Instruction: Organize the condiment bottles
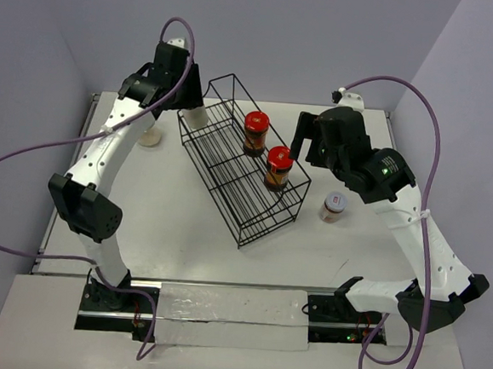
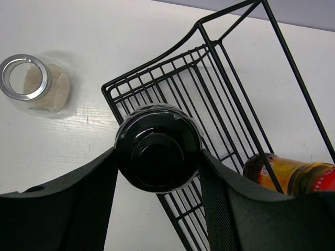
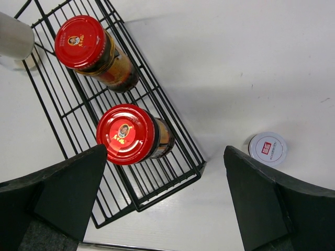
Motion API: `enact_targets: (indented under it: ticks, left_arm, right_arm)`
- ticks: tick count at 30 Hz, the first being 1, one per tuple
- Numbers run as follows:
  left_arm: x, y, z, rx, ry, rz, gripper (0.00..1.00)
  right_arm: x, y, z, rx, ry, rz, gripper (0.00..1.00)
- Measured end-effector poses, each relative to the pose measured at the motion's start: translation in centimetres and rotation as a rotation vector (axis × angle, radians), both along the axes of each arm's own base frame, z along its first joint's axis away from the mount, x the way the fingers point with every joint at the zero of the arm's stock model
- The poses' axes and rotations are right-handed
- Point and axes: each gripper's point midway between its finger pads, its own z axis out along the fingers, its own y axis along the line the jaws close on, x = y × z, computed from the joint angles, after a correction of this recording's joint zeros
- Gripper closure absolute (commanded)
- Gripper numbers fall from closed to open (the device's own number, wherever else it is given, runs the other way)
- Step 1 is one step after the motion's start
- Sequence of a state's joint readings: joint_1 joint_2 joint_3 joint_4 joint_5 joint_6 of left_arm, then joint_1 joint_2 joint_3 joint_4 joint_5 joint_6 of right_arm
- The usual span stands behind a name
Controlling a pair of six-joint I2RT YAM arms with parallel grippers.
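My left gripper (image 2: 157, 180) is shut on the black-capped jar (image 2: 157, 151), holding it upright over the far end of the black wire rack (image 2: 220, 78). From above, this jar (image 1: 195, 115) hangs at the rack's far left corner. Two red-lidded jars (image 1: 256, 132) (image 1: 278, 167) stand inside the rack (image 1: 223, 161). My right gripper (image 3: 167, 172) is open and empty above the rack's near end, beside the nearer red-lidded jar (image 3: 127, 133). The white-lidded jar (image 3: 267, 148) stands on the table to the right of the rack. The clear jar with pale contents (image 2: 36, 83) sits left of the rack.
The rack lies diagonally across the white table (image 1: 175, 222), from far left to near right. Pale walls close in the table on the left, back and right. Purple cables trail from both arms.
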State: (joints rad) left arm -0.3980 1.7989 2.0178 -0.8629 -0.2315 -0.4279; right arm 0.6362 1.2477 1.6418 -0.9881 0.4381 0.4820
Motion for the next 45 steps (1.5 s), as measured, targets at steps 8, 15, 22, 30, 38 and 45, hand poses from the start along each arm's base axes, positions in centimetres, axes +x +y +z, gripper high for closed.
enact_targets:
  ticks: [8,15,22,30,38,45]
  left_arm:
    - [1.4,-1.0,-2.4,0.071,0.031,0.008,0.9]
    - [1.5,-2.5,-4.0,0.108,0.053,-0.012,0.9]
    - [1.2,-3.3,-4.5,0.164,0.046,-0.019,0.6]
    - [1.2,-4.3,-4.8,0.232,0.025,-0.019,0.13]
    - [1.0,-4.9,-3.1,0.248,-0.023,-0.001,0.12]
    - [-0.4,-3.3,1.5,0.177,-0.116,0.093,0.1]
  right_arm:
    - [0.0,-0.1,-0.1,-0.001,0.002,-0.002,0.0]
    - [-0.1,-0.2,-0.4,-0.005,0.008,-0.002,0.0]
    - [-0.2,-0.2,-0.7,-0.007,0.014,-0.004,0.0]
    - [0.0,-2.0,-1.4,-0.038,0.0,-0.092,0.0]
    - [-0.5,-10.7,-5.6,-0.041,0.04,-0.352,0.0]
    - [-0.7,-12.2,-12.4,0.013,0.166,-0.399,0.0]
